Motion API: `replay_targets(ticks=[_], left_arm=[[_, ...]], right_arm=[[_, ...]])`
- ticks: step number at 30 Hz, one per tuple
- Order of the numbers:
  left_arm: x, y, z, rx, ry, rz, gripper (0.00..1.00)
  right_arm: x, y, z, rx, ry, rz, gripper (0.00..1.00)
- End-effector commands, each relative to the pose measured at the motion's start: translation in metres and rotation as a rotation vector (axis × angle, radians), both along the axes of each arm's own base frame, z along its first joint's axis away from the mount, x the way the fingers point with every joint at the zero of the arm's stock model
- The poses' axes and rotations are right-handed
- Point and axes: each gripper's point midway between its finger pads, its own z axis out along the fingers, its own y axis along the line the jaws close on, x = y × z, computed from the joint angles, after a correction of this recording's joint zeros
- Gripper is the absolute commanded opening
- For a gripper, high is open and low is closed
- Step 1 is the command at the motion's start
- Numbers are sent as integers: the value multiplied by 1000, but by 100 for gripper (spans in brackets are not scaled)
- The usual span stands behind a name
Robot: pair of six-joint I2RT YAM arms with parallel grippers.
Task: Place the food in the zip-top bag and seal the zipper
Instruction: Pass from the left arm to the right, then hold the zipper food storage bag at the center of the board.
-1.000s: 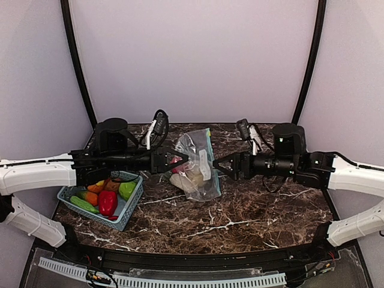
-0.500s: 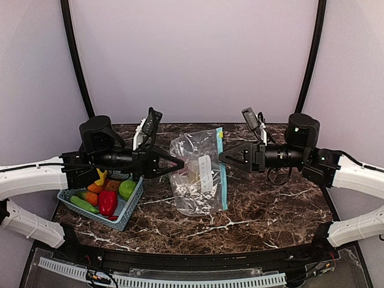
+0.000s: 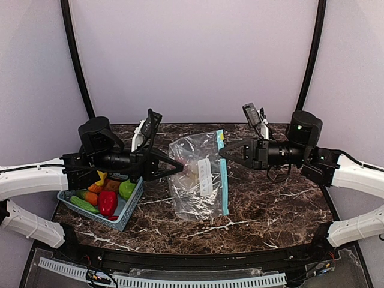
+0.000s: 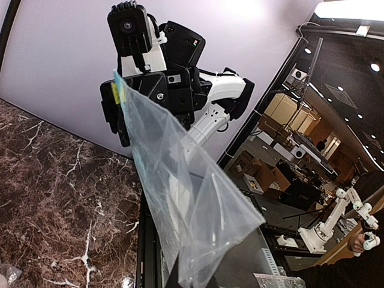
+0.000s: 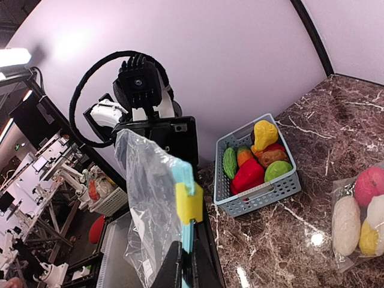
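Near the left edge of the desk (image 3: 270, 204) sits the teal basket (image 3: 120, 222). It holds the loose food (image 3: 108, 202): a red pepper, green, orange and yellow pieces. These look like hard, glossy, light toys, likely to slip from a shallow pinch, so each is best taken across its middle.

Just right of the basket, the left claw (image 3: 179, 167) is clamped tight on the left upper corner of the zip-top bag (image 3: 195, 198), with clear film gathered between its tips.

The bag hangs between the two arms over the middle of the desk. Its lower part hangs well above the marble, and a few cream, pink and yellow pieces lie in another bag on the desk. The film is thin, limp and slick. It will fold and collapse unless both top corners are held apart, and the stiffer zipper strip (image 3: 224, 186) is the sound place to grip.

The right claw (image 3: 222, 151) has its jaws drawn narrow. In the right wrist view its fingers (image 5: 173, 271) stand on either side of the teal strip, just below the yellow slider (image 5: 189, 203), and appear to pinch it. With several pieces in the basket, the filling looks unfinished.
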Motion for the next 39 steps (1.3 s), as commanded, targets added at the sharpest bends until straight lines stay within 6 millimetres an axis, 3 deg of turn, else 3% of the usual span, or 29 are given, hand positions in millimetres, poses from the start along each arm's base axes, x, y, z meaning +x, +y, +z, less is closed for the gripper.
replay_targets(ticks=[1, 4, 6, 7, 11, 15, 16, 17, 18, 21, 27, 34, 39], left_arm=[[-5, 4, 1, -3, -17, -3, 1], [1, 5, -5, 28, -7, 35, 9], [5, 6, -9, 48, 0, 60, 23], [6, 7, -9, 52, -7, 72, 37], [18, 13, -14, 105, -38, 170, 73], [42, 31, -19, 224, -103, 350, 90], [52, 41, -31, 302, -114, 421, 92], [57, 45, -26, 325, -131, 458, 95], [66, 54, -42, 421, -138, 510, 96], [69, 58, -41, 508, -170, 513, 98], [55, 27, -29, 437, -162, 339, 98], [41, -7, -18, 350, -127, 178, 96], [34, -21, -10, 283, -109, 104, 82]], right_arm=[[-2, -2, 17, 47, -34, 12, 0], [-1, -2, 16, 43, -34, 11, 0], [-2, -2, 15, 38, -33, 10, 0], [-2, -2, 13, 32, -30, 9, 0], [-2, -3, 9, 8, -30, 8, 0], [-6, -4, -2, -48, -29, 34, 0], [-7, -4, -5, -64, -27, 40, 0], [-8, -4, -10, -82, -23, 47, 0], [-9, -4, -14, -98, -19, 52, 0], [-11, -3, -27, -142, 5, 73, 0], [-21, 3, -40, -171, 45, 150, 0], [-28, 11, -42, -178, 50, 205, 0], [-34, 16, -45, -188, 59, 244, 0]])
